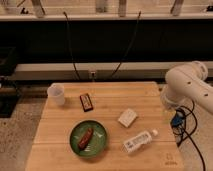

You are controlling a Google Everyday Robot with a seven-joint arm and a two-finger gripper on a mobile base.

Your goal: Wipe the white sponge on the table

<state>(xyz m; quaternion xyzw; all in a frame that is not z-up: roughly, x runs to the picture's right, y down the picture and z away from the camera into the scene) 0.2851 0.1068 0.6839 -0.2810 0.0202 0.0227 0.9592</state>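
The white sponge lies flat on the wooden table, right of centre. The robot's white arm hangs beside the table's right edge, apart from the sponge. The gripper is visible; it hangs open below the arm segments at the right.
A white cup stands at the table's back left. A dark bar lies beside it. A green plate holds a brown item at the front. A plastic bottle lies on its side just in front of the sponge. Cables trail on the floor at the right.
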